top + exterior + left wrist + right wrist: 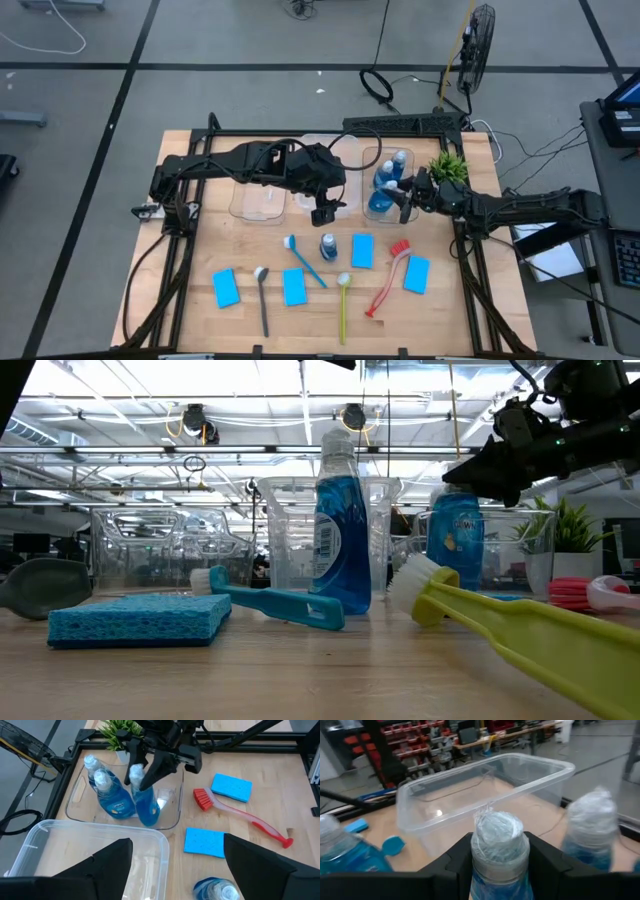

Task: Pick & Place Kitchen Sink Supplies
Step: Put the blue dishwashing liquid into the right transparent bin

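my right fingers [535, 862] clamp the neck of a blue bottle [145, 802] inside the clear tub [372, 205] at two o'clock, left gripper [175, 865] open above the middle clear tub, and releasing off-balance could tip it into its neighbours.

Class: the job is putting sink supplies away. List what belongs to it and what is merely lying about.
Belongs: blue bottles, blue sponges, red brush, blue brush, yellow-green brush, dark brush.
Lying about: potted plant, floor fan.
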